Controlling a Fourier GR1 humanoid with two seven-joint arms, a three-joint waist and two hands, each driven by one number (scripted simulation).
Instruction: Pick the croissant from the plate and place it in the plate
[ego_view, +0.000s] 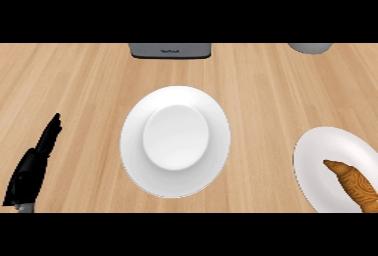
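Observation:
A brown croissant (354, 184) lies on a white plate (317, 155) at the right edge of the head view, partly cut off by that edge. A second, larger white plate (175, 141) sits in the middle of the wooden counter with nothing on it. My left hand (33, 167) rests at the lower left, black fingers straight and pointing up, well left of the middle plate and touching nothing. My right hand does not show.
A dark grey appliance (170, 50) stands at the counter's far edge, top centre. A grey rounded object (310, 47) peeks in at the top right. Bare wood lies between the two plates and around the left hand.

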